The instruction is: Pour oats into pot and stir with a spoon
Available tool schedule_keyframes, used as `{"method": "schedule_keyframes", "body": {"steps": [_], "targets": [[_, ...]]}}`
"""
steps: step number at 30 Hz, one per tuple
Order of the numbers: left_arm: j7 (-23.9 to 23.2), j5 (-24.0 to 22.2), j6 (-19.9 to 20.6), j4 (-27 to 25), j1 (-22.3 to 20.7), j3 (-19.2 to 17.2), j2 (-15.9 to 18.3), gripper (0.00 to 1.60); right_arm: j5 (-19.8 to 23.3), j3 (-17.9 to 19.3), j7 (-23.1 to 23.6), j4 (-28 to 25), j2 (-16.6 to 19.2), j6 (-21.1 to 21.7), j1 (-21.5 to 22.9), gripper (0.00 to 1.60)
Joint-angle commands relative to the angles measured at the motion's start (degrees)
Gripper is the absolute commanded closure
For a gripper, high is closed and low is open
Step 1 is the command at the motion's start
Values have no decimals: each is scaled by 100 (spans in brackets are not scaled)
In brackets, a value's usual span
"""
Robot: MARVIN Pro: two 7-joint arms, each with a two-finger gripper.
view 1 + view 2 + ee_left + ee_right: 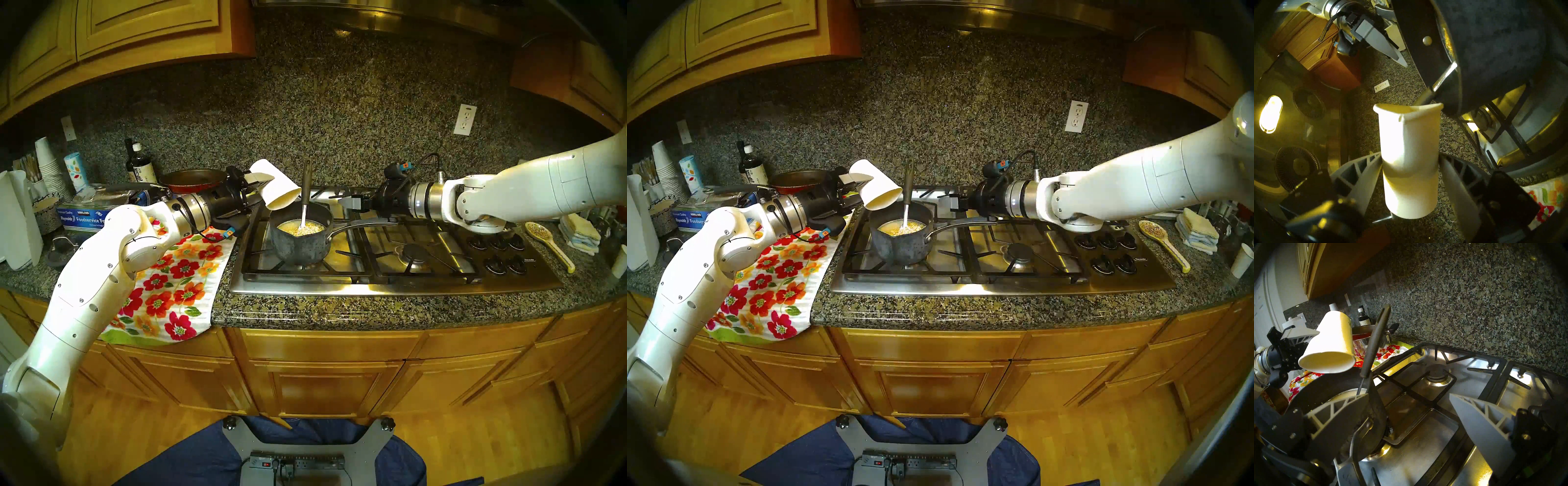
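**Left pincer tips the cup over the pot**

Left pincer (pixel 252 190) is closed on a white cup (pixel 276 186), its two fingers (pixel 1362 179) pressed against the cup's sides around the middle. The cup is tilted mouth-down over the rim of the pot (pixel 300 247), which sits on the front left burner of the stove (pixel 390 285). Oats (pixel 307 229) already float in yellowish liquid inside, and the spoon (pixel 305 197) stands in them, leaning on the far wall just beside the cup's lip.

Right pincer (pixel 1407 412) hangs wide open and empty above the pot's handle (pixel 366 224).

To finish the pour well, the left arm should likely tilt the cup further while keeping its mouth inside the rim and clear of the spoon; a knock could tip the spoon out. Whether flakes remain in the cup cannot be told.
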Motion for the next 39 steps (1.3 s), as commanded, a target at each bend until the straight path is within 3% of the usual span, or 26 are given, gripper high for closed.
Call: {"method": "schedule_keyframes", "body": {"steps": [1, 4, 5, 6, 18, 22, 24, 28, 32, 34, 39], "targets": [[-250, -1248, 186, -53, 109, -504, -234, 73, -2, 93, 8, 59, 3, -54, 192, 0], [-374, -1579, 250, -63, 184, -620, -247, 72, -1, 93, 9, 60, 3, -53, 191, 0], [-565, -2112, 356, -49, 325, -813, -269, 70, 0, 93, 10, 63, 1, -51, 187, 0], [-565, -2112, 356, -49, 325, -813, -269, 70, 0, 93, 10, 63, 1, -51, 187, 0], [-1404, -4264, 929, -67, 876, -1626, -336, 64, 4, 93, 12, 67, -2, -48, 180, 0], [-1628, -4732, 1040, -146, 1022, -1790, -339, 61, 5, 92, 12, 67, -3, -48, 178, 0], [-1850, -5224, 1171, -240, 1164, -1963, -355, 55, 5, 92, 12, 68, -3, -47, 177, 0], [-2071, -5693, 1339, -319, 1299, -2149, -392, 58, 6, 91, 12, 69, -4, -46, 175, 0], [-2583, -6555, 1668, -534, 1703, -2554, -320, 60, 5, 91, 13, 67, -3, -49, 181, 0], [-2646, -6649, 1703, -555, 1772, -2610, -309, 60, 5, 91, 13, 67, -3, -49, 182, 0], [-3277, -7590, 2016, -694, 2348, -3132, -297, 58, 2, 91, 13, 63, 0, -54, 192, 0]]}}
